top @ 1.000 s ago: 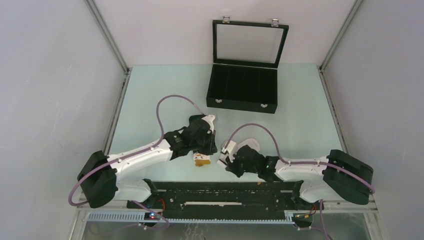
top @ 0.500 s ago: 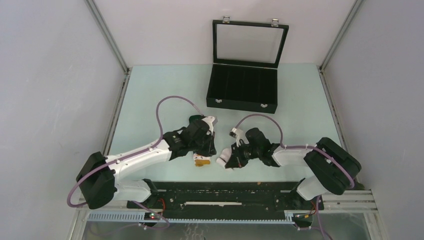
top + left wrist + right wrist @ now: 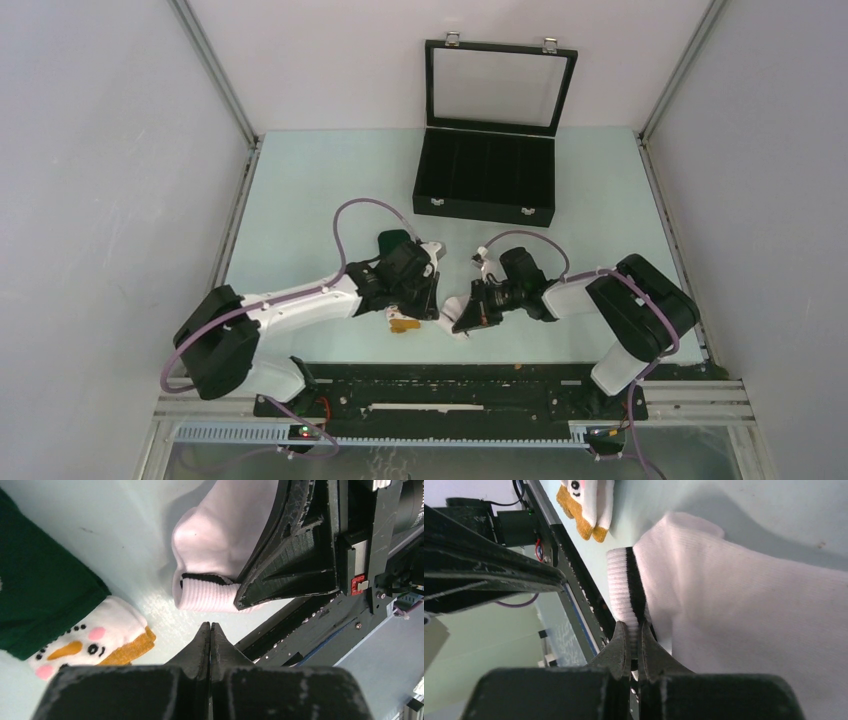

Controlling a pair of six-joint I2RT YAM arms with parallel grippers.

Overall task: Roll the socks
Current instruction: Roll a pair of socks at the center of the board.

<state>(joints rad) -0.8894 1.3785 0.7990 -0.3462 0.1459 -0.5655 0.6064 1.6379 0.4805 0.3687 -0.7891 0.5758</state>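
Left arm reaches low from its base toward table centre, wrist tipped down. Left gripper [image 3: 210, 629] has its fingers pressed together with nothing between them. The tips sit over bare table [image 3: 300, 200] between the two socks; can't tell if they touch it.

Right arm is folded hard, elbow out to the right, forearm running left. Right gripper [image 3: 634, 632] is pinching the white sock [image 3: 749, 615] at the cuff edge, right by the black stripe. The two grippers are nearly nose to nose at front centre.

The white sock is bunched behind the right fingers, just beside the front rail [image 3: 450, 385]. The green sock [image 3: 40, 590] lies left of it, not touching, with its snowman-face end and orange trim toward the rail. From the top it is mostly hidden under the left wrist.

An open black case [image 3: 487, 185] sits at the far side, well apart from both arms.
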